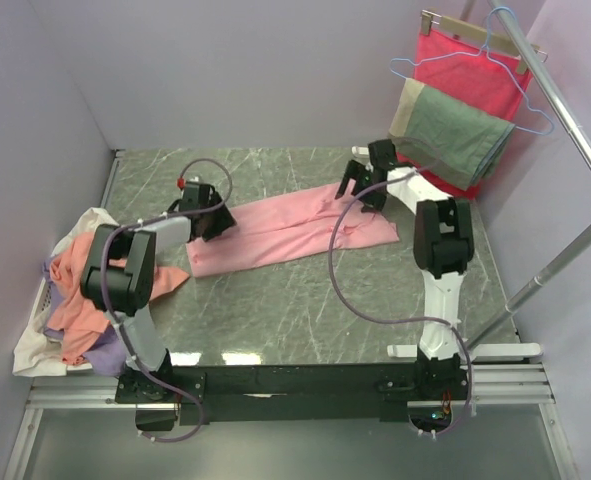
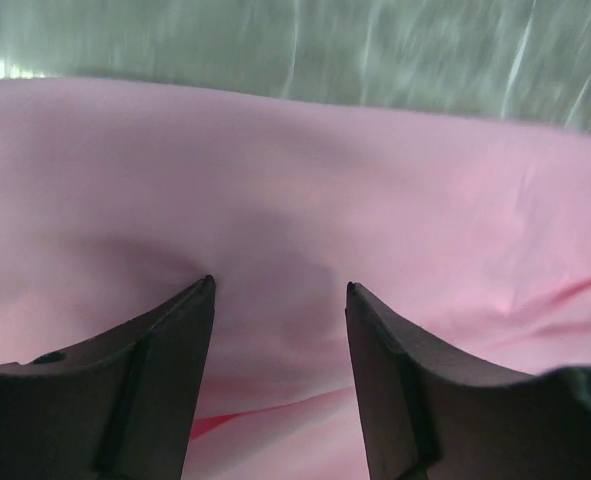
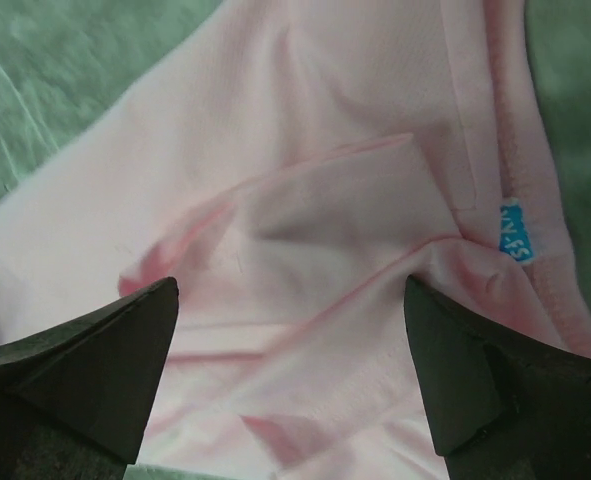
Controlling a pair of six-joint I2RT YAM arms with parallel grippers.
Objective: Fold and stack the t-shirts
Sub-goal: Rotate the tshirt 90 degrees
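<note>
A light pink t-shirt [image 1: 285, 228] lies folded into a long strip across the middle of the table. My left gripper [image 1: 207, 222] is over its left end, open, with pink cloth [image 2: 305, 200] filling the view between and beyond the fingers. My right gripper [image 1: 360, 190] is over its right end, open wide above rumpled cloth near the neckline [image 3: 325, 250] with a blue label [image 3: 515, 233]. A heap of salmon-orange [image 1: 80, 285], white [image 1: 35, 345] and lilac [image 1: 110, 352] t-shirts lies at the table's left edge.
A red cloth on a wooden hanger [image 1: 470, 70] and a grey-green and beige cloth [image 1: 445, 125] hang from a rail [image 1: 560, 105] at the back right. The table [image 1: 305, 310] is dark green marble with walls on three sides.
</note>
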